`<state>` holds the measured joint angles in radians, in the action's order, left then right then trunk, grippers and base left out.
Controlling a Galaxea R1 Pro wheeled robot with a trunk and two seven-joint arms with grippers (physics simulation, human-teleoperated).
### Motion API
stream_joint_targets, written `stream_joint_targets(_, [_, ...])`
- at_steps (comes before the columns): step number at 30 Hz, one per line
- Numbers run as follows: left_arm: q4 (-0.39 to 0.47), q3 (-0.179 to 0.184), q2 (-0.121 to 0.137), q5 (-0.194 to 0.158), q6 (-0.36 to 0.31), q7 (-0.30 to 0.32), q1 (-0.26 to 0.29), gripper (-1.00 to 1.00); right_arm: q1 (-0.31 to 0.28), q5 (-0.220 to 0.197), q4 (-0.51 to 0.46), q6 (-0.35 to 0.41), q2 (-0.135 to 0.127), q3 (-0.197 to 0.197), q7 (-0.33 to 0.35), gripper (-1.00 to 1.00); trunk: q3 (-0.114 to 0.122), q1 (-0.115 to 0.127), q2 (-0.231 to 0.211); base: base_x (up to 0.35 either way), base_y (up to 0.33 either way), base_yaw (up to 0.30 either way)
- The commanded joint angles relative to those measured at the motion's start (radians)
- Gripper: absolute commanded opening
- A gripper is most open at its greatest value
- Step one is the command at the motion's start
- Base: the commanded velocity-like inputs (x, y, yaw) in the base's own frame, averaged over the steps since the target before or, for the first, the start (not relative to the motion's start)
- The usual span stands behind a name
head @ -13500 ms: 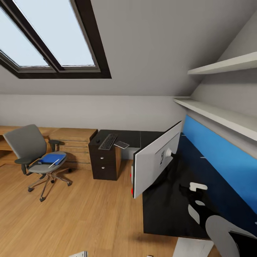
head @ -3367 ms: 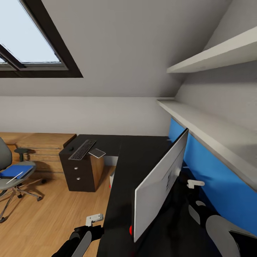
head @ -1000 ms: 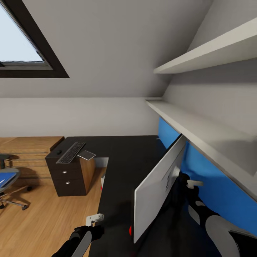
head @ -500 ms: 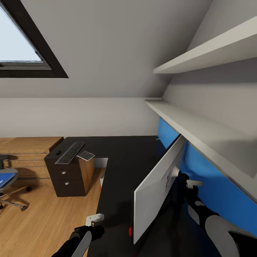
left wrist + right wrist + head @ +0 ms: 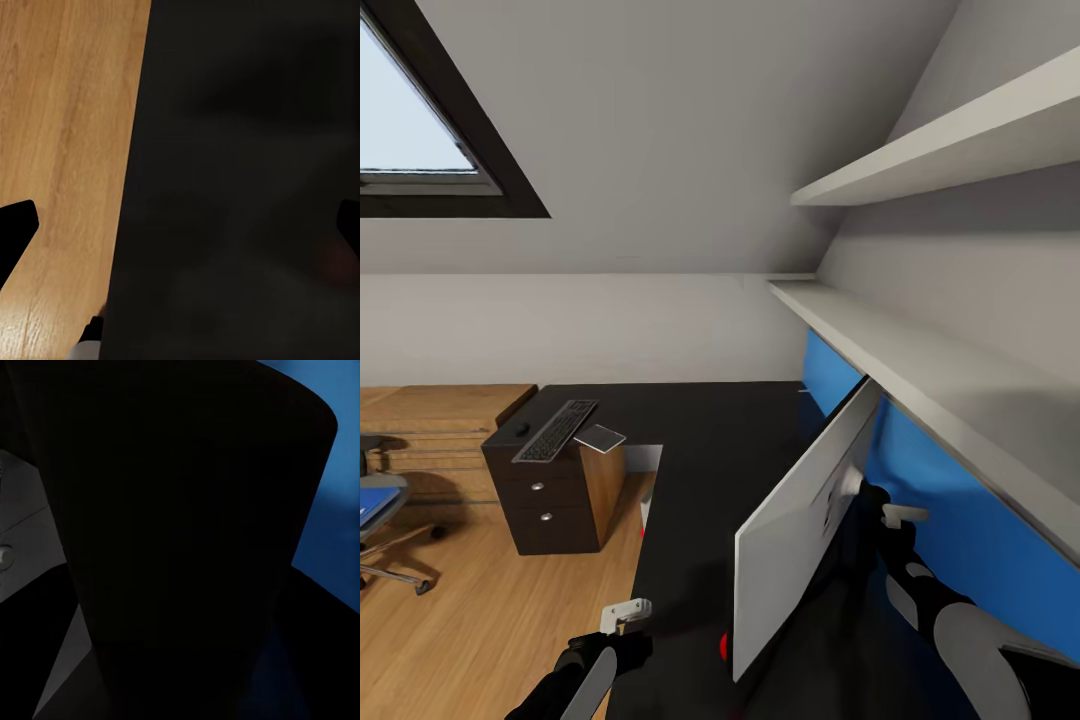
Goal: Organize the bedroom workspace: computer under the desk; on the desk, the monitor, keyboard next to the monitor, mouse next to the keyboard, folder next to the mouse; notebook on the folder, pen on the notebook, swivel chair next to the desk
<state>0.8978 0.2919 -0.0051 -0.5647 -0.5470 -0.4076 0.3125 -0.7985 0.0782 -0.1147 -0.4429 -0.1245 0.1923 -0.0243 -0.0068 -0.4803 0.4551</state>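
The glossy black L-shaped bench [image 5: 705, 470] runs from centre frame down to the lower right, with its bright blue back panel [image 5: 960, 500] along the right edge beneath two white wall shelves [image 5: 920, 370]. On it, at lower centre right, the monitor [image 5: 800, 525] stands with its white back towards the camera, tilted, a red dot at its lower corner. The swivel chair [image 5: 380, 520] is cut by the left edge on the wooden floor, well apart from the bench, with the blue folder [image 5: 368, 505] lying on its seat. At the bench's far left end the grey keyboard [image 5: 555, 430] lies above the dark drawer unit [image 5: 545, 490], the small black mouse [image 5: 522, 428] just beside it. The right end effector [image 5: 875, 505] sits behind the monitor at the stand; whether it grips cannot be told. The left end effector [image 5: 622, 612] hovers at the bench's near edge, fingers spread apart.
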Motion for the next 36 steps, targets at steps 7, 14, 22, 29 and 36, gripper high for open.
stream_joint_targets(7, [0.001, 0.002, 0.0, -0.009, -0.001, -0.01, 0.0, 1.0, -0.001, 0.005, 0.001, -0.003, 0.003, 0.015, -0.009, -1.0, -0.001, 0.0, 0.001, 0.067, 0.0, 0.0])
stream_joint_targets(14, [0.001, 0.002, 0.0, -0.01, -0.001, -0.01, 0.0, 1.0, -0.001, 0.002, 0.001, -0.002, 0.003, 0.015, -0.009, -1.0, -0.001, 0.0, 0.001, 0.056, 0.0, 0.0])
stream_joint_targets(22, [0.001, 0.003, 0.0, -0.011, -0.001, -0.01, 0.0, 1.0, -0.001, 0.001, 0.001, -0.002, 0.003, 0.015, -0.011, 1.0, -0.001, 0.0, 0.001, 0.003, 0.0, 0.0])
stream_joint_targets(29, [0.001, 0.002, 0.0, -0.01, -0.001, -0.009, 0.0, 1.0, -0.001, 0.001, 0.001, -0.002, 0.003, 0.015, -0.011, 1.0, -0.001, 0.0, 0.001, 0.0, 0.0, 0.0])
stream_joint_targets(36, [0.001, 0.002, 0.0, -0.01, -0.001, -0.009, 0.0, 1.0, -0.001, 0.003, 0.001, -0.002, 0.003, 0.015, -0.011, 1.0, -0.001, 0.0, 0.001, -0.001, 0.0, 0.0])
